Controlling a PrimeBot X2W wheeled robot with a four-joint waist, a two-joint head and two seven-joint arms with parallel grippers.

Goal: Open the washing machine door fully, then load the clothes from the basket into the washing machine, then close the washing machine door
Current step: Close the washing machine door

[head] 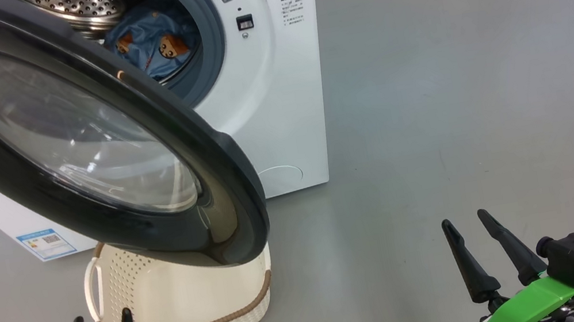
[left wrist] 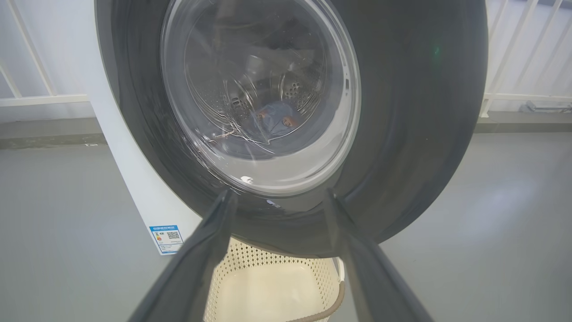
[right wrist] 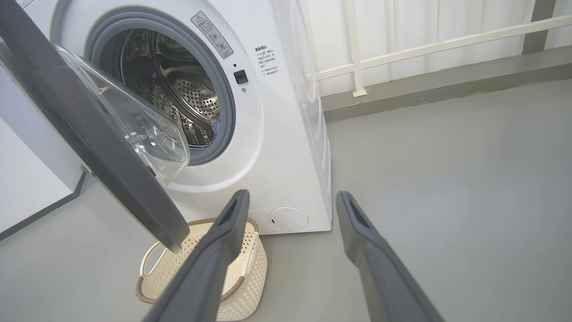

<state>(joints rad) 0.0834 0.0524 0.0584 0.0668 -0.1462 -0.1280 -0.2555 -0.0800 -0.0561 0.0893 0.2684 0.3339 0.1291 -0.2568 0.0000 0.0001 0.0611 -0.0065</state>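
Grey floor (head: 457, 97) spreads out before the washing machine (head: 276, 98), with a white railing (right wrist: 402, 49) along the wall behind it. Inside the machine's drum lie the clothes (head: 156, 43), light blue with orange-brown figures. The basket (head: 182, 301) stands on the floor just in front of the machine, and what shows of its inside looks bare. The washing machine door (head: 228, 194) stands swung out from the machine's front, hanging over the basket. Both pincers are in front of the machine and clear of it. The left pincer (head: 101, 315) is near the basket and faces the door's outer side; the right pincer (head: 463, 216) is over bare floor, off towards the machine's latch side. Each is spread wide and holds nothing. By my reckoning, opening and loading are done, and only pushing the door shut is left.
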